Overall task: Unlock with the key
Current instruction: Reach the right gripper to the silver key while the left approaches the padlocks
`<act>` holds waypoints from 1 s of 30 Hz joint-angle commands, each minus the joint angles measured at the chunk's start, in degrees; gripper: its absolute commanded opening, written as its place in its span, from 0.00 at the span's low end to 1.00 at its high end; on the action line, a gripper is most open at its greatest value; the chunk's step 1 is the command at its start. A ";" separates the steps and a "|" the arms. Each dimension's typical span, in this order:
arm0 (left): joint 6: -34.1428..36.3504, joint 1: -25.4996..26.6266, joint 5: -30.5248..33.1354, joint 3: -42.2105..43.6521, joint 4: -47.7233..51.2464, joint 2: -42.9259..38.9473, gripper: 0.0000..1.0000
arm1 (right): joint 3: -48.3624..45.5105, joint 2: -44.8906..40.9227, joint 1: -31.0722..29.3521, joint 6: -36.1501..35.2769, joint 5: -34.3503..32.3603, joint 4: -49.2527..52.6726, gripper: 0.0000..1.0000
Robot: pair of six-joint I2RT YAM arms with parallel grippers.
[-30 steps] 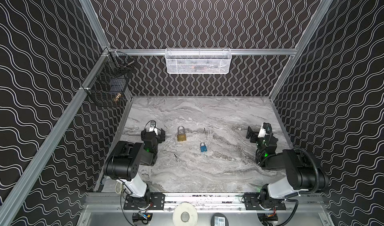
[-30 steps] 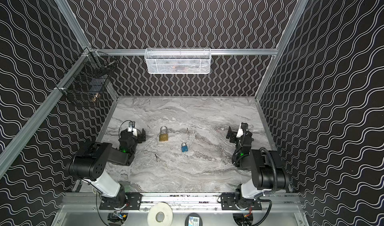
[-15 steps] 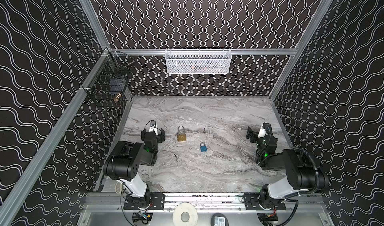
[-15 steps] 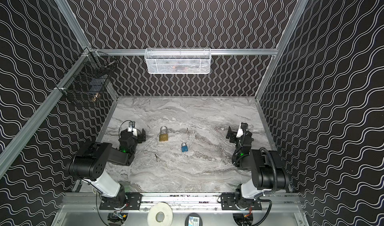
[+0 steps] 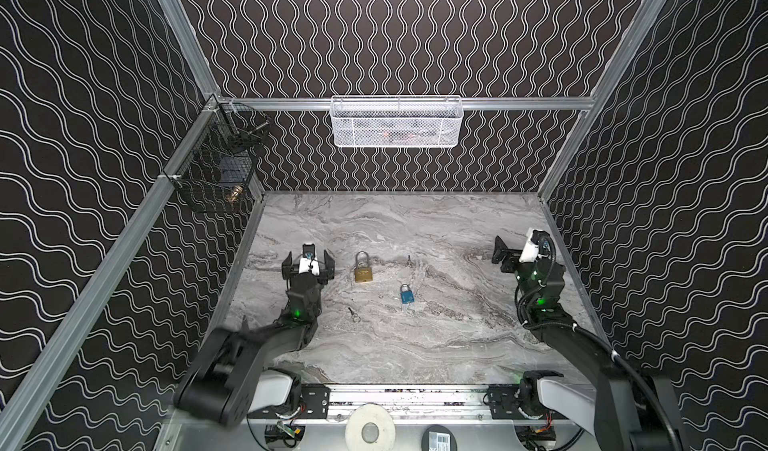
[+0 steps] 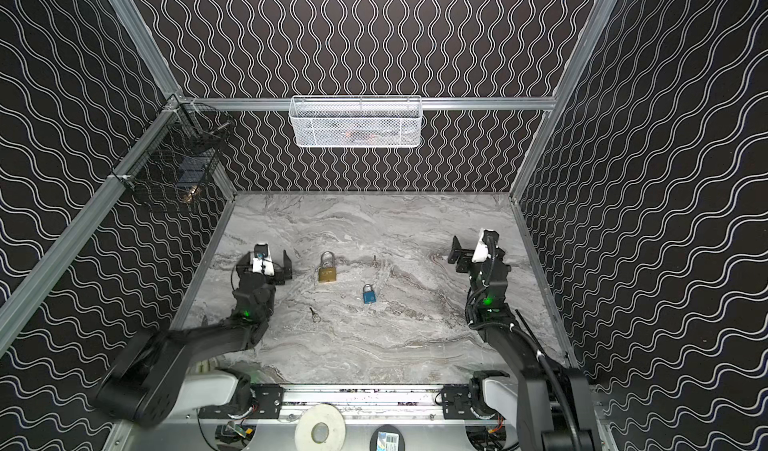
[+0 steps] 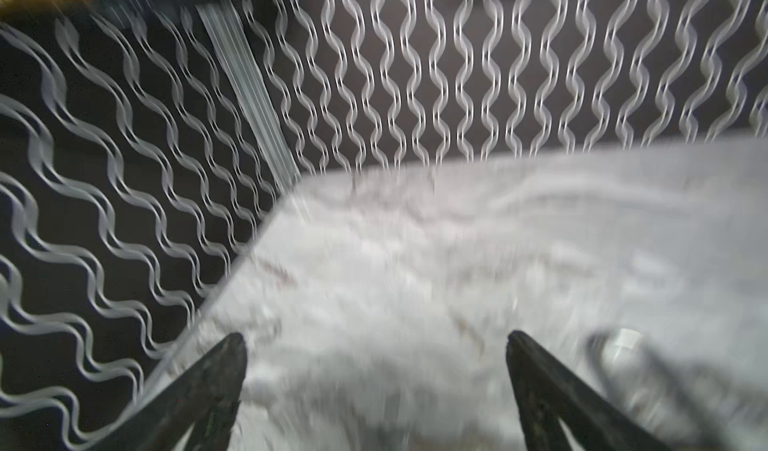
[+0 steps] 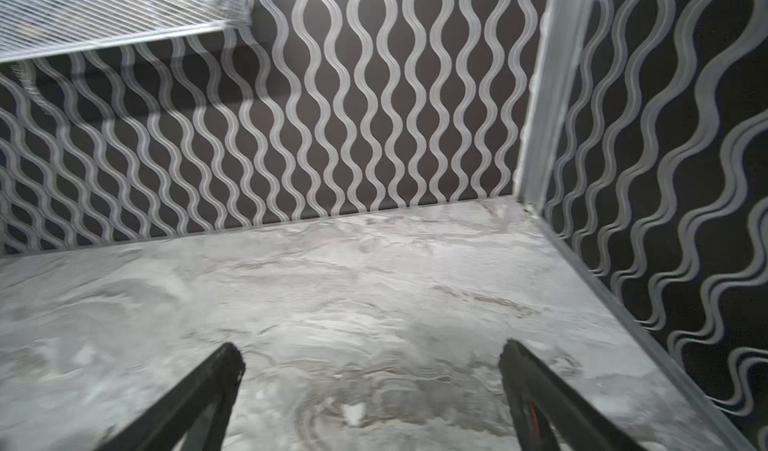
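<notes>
Okay, in both top views the near key [image 5: 354,314] is lying just this side of the brass padlock [image 5: 363,271], and the far key [image 5: 409,260] is lying beyond the blue padlock [image 5: 407,295]. I'm thinking a low, square pinch on a key's bow is the way in. The left gripper [image 5: 308,267] is hovering left of the brass padlock, spread wide and empty. The right gripper [image 5: 503,257] is gaping empty by the right wall. In the left wrist view the fingers [image 7: 224,370] are splaying over the blurred marble tabletop [image 7: 415,262]. The right wrist view is showing an equally wide gap with nothing in it.
</notes>
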State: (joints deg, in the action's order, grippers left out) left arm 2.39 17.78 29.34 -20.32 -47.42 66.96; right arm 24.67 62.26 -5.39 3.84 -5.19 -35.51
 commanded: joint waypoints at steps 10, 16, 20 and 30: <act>-35.22 5.48 -55.88 -16.88 43.51 0.29 0.99 | 14.10 11.59 -14.22 13.99 14.77 29.93 0.69; -42.03 6.49 -54.63 -11.23 38.60 -3.67 0.99 | 23.41 28.23 -19.31 12.53 17.12 27.47 0.56; -42.13 6.53 -52.77 -11.77 43.02 -5.60 0.98 | 27.54 35.95 -21.49 14.00 21.59 26.18 0.45; -44.60 6.53 -50.09 -13.54 45.97 -5.17 0.95 | 32.20 45.65 -24.44 15.35 20.77 25.64 0.32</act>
State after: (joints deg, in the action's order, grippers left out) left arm -40.40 24.34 -21.56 -34.33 -1.06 61.95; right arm 55.90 106.48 -29.39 18.09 16.40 -9.39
